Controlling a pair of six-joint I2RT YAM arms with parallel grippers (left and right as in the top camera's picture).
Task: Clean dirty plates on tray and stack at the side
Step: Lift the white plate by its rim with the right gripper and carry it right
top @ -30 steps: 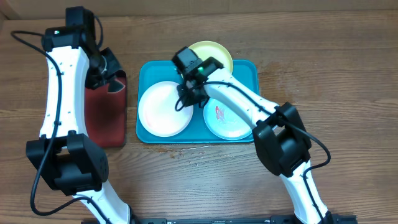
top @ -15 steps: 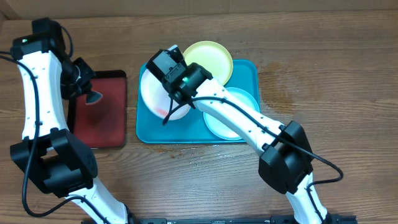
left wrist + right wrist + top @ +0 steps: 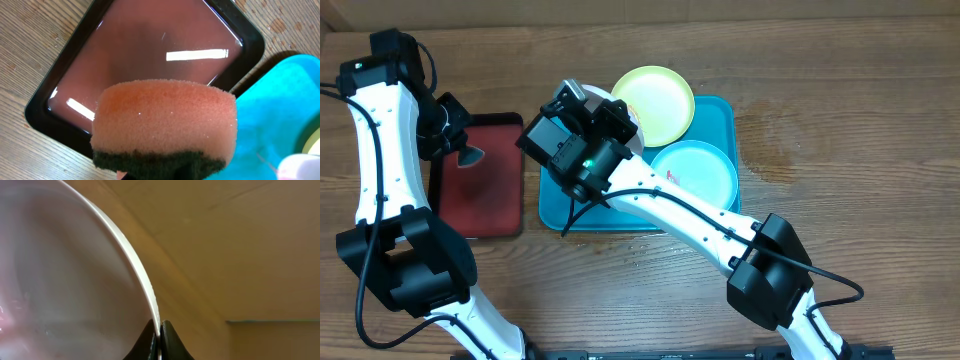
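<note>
Right gripper [image 3: 160, 330] pinches the white plate [image 3: 75, 280] by its rim, tilted up over the left side of the teal tray [image 3: 725, 115]. Left gripper [image 3: 463, 152] clamps the sponge [image 3: 165, 120] above the dark red tray [image 3: 480, 200]. Mint-blue plate [image 3: 695, 175] sits in the teal tray.

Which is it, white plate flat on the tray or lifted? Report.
Lifted: the right gripper pinches the rim of the white plate.

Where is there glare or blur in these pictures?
Left wrist: two white light streaks glare on the glossy dark red tray behind the sponge. Right wrist: the white plate is very near and blurred. Overhead: evenly lit, no strong glare.
</note>
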